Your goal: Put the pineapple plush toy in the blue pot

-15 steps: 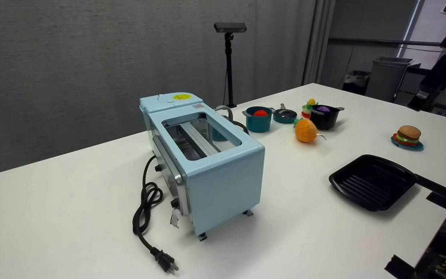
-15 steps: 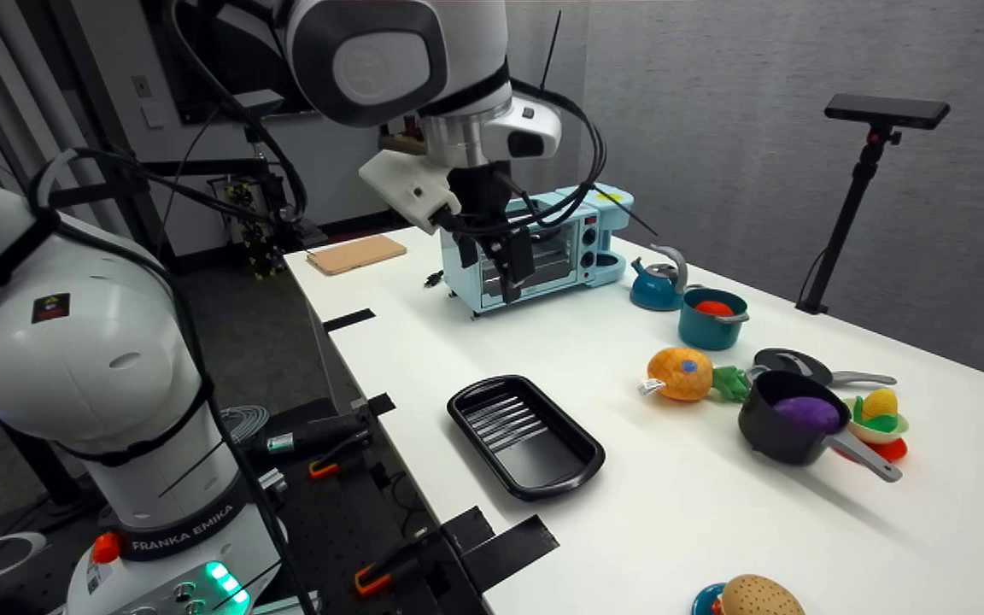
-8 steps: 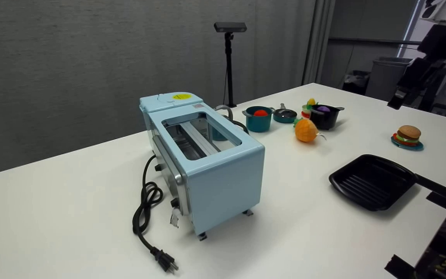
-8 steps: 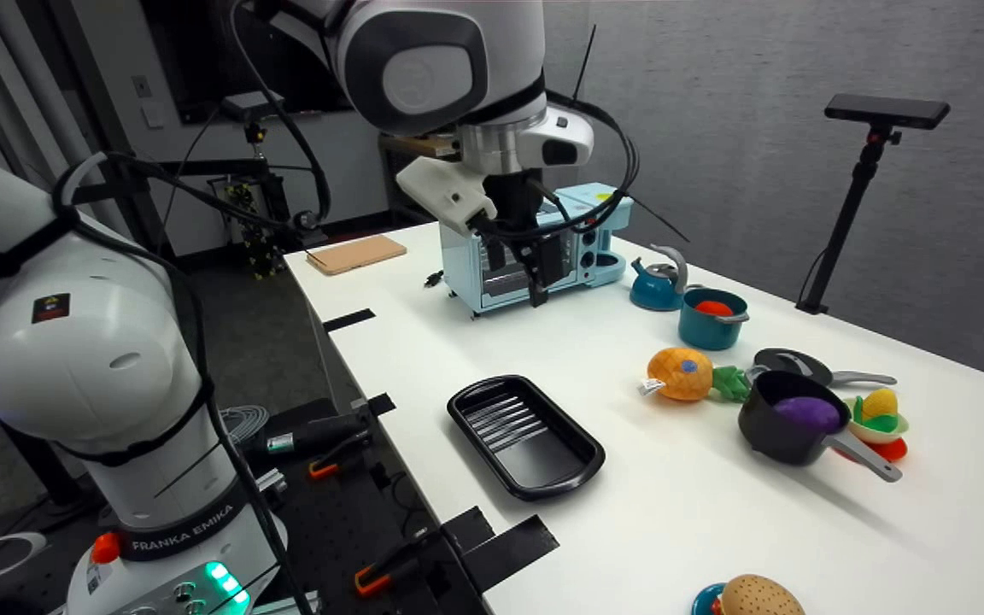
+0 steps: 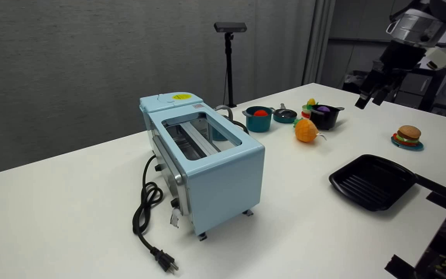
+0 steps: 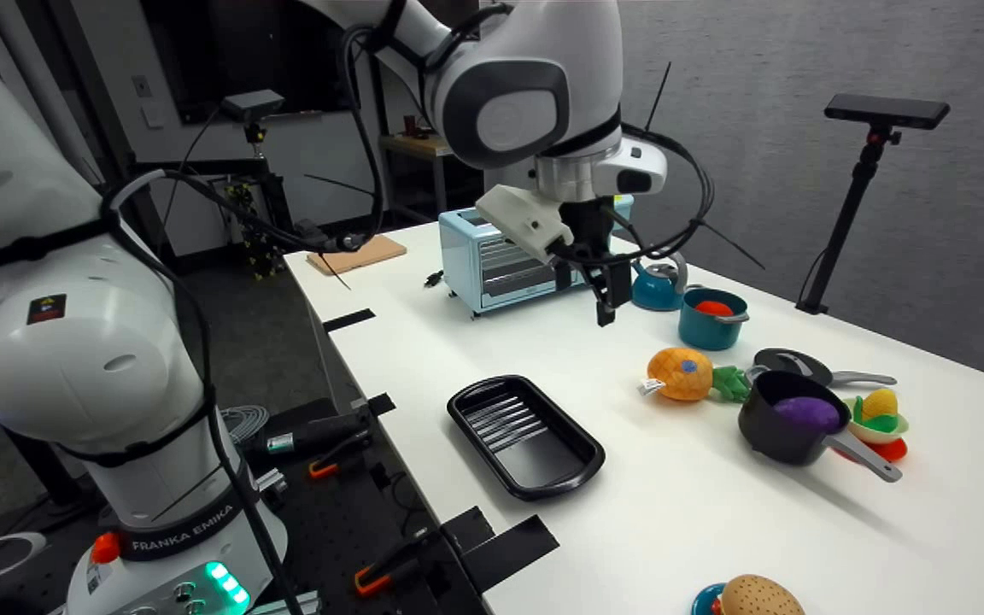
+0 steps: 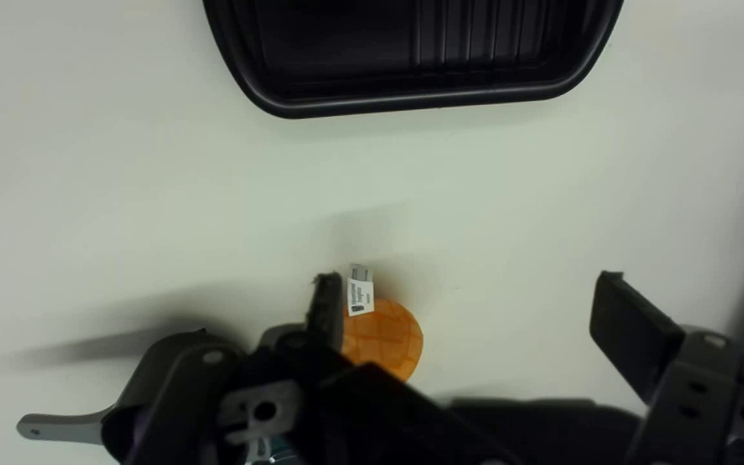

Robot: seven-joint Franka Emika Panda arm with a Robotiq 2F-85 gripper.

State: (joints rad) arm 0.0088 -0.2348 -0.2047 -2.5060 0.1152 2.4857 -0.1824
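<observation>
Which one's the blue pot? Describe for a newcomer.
Find the light-blue toaster oven, then the blue kettle beside it. Next beyond that is the blue pot: teal, open, grey-handled. It holds something red; the black pot nearby holds something purple.

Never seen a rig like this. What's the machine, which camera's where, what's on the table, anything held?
It's a white, jointed robot arm ending in a black two-finger gripper. Two pictures come from cameras outside the robot, looking across the table from different places; the third comes from its wrist, looking down past the fingers.

On the table, among other things: the pineapple plush toy, a blue pot with a red item inside, a black saucepan with a purple item inside, a ridged black pan, a light-blue toaster oven and a toy burger.

Nothing is held: the fingers stand wide apart above the table. The wrist view makes the pineapple look close beside one finger, but both exterior views show it on the table, apart from the gripper.
</observation>
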